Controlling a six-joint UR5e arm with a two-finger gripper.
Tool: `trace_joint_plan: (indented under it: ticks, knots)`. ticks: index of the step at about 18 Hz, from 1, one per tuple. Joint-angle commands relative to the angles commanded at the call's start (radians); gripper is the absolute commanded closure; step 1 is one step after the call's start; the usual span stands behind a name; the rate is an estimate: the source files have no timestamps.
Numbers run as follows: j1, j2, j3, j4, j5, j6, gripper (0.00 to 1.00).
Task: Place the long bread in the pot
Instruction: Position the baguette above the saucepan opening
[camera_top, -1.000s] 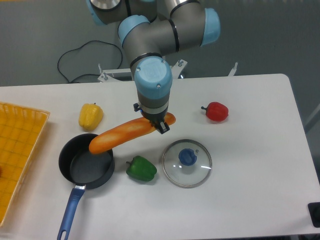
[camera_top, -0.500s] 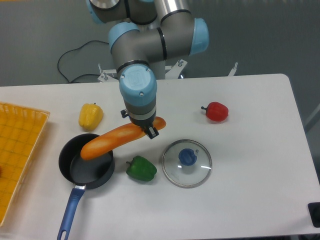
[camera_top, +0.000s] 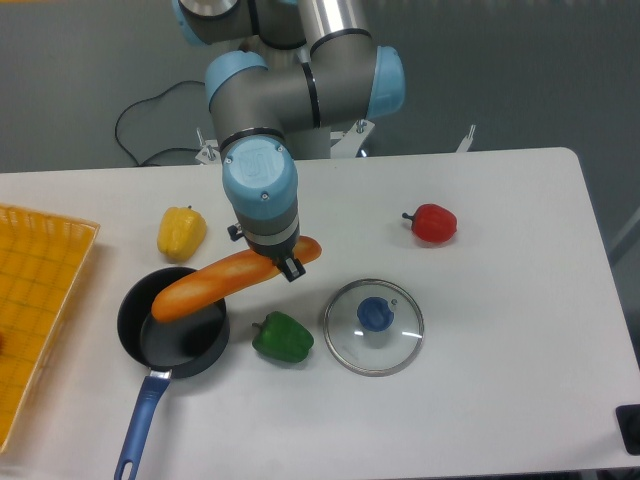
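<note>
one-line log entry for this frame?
phase: carry | claw: shut on bread | bread: tilted, left end over pot | pot: blue handle toward camera, bread not yet inside

White tabletop (camera_top: 500, 380), bearing:
- pot (camera_top: 172, 335), dark, blue handle toward the near edge;
- green pepper (camera_top: 283, 337), just right of the pot;
- glass lid (camera_top: 373, 327), blue knob, right of the green pepper;
- yellow pepper (camera_top: 181, 231), behind the pot;
- red pepper (camera_top: 433, 223), far right of the pot;
- yellow tray (camera_top: 30, 300), left of the pot.
</note>
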Motion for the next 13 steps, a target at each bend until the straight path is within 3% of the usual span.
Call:
trace_joint_plan:
  ticks: [13]
  knots:
    - [-0.047,-0.017,-0.012,0.009,0.041,-0.024,1.0]
